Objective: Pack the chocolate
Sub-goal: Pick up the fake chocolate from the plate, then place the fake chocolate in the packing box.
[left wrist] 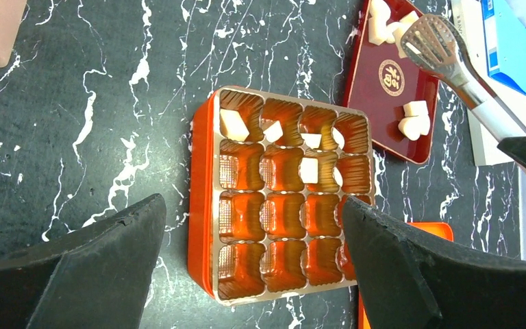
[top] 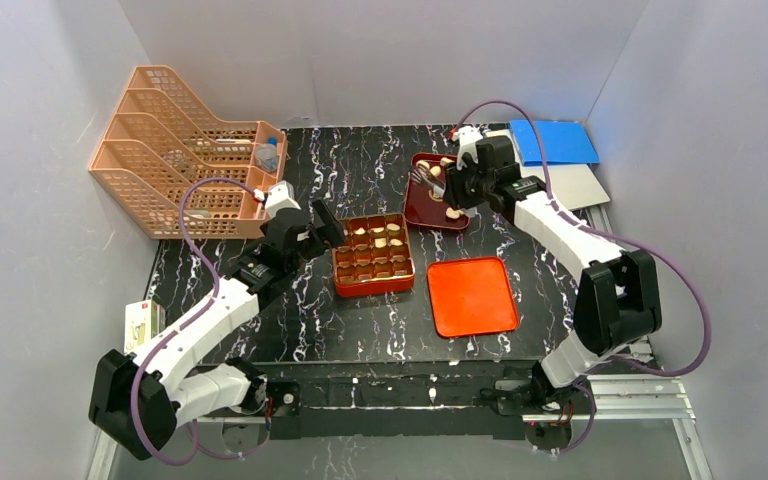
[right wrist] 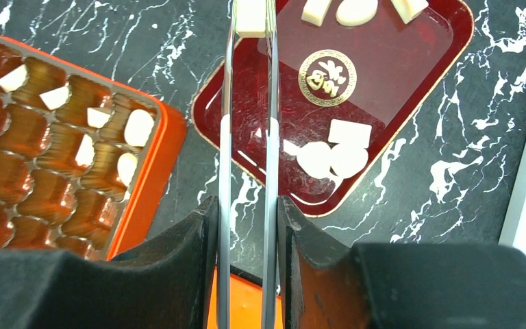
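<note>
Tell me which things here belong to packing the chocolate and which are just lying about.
Job: chocolate pieces, dark red tray, compartmented box, tongs in the right gripper, flat orange piece (likely the box's lid).
Lying about: peach file rack, blue folder, small carton at far left.

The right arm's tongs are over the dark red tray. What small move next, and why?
Probably lift the tongs and carry them to the orange box: a chocolate piece is pinched at their tips, and most compartments look empty.
</note>
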You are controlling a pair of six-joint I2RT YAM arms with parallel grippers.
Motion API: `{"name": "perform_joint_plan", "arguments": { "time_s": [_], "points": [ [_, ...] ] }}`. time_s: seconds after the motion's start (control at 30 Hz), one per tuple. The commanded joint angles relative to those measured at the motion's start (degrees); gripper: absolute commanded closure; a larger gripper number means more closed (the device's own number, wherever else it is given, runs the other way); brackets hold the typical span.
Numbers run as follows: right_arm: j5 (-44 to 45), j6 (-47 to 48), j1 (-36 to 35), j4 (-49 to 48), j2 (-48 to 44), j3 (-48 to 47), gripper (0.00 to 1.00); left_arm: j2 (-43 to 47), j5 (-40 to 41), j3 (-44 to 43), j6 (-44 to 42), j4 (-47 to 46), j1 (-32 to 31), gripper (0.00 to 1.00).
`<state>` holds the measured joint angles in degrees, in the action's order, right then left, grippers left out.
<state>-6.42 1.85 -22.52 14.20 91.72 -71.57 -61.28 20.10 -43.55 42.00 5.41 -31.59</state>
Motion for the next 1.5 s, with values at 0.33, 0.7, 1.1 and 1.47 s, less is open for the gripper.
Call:
{"name": "perform_joint_plan", "arguments": {
  "time_s": [0.33, 0.7, 1.1, 1.47],
  "points": [
    [5.59, -3.34, -15.59, 7.43, -9.92, -2.22, 0.99, 2.68, 1.52, -2.25, 0.08, 4.16, 0.33, 0.03],
    [13.91, -8.15, -28.68, 12.43, -12.53, -1.23, 0.99, 4.12, 1.13, -3.27, 0.53, 5.62, 0.31, 0.03],
    [19.06, -10.36, -32.90, 12.87, -13.46, 1.62, 0.99, 4.94, 0.82, -2.64, 0.83, 5.98, 0.31, 0.03],
    [19.08, -10.49, -32.86, 13.46, -13.31, 1.59, 0.99, 4.34, 0.61, -2.18, 0.99, 5.45, 0.33, 0.03]
  ]
}}
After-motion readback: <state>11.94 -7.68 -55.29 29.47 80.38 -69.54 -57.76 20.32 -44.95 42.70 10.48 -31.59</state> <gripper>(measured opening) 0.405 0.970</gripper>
